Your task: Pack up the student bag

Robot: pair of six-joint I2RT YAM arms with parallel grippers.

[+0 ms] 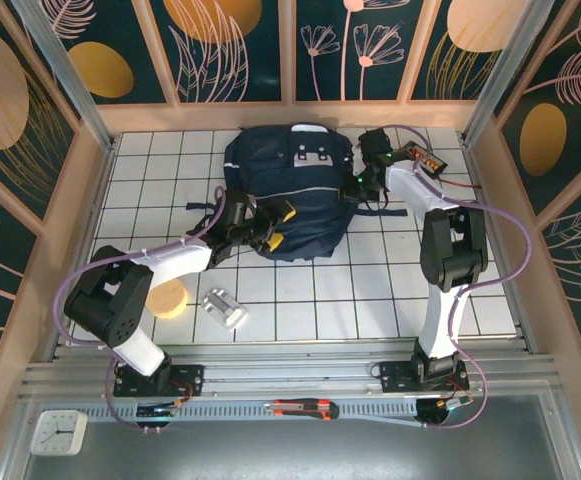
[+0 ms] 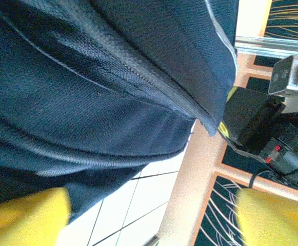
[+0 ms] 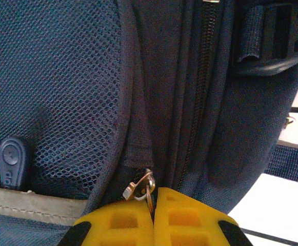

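The student bag, a large dark navy backpack, lies on the white tiled table at the back centre. My left gripper is at the bag's near left edge, open. In the left wrist view its yellow fingers stand wide apart with only tiles and wall between them, and the bag's fabric hangs just above. My right gripper is against the bag's right side. Seen from the right wrist, that gripper is shut on a small metal zipper pull beside the mesh pocket.
A yellow round object and a silvery white object lie on the tiles at the near left. An orange-black item sits at the back right. A clock and a box cutter rest by the front rail.
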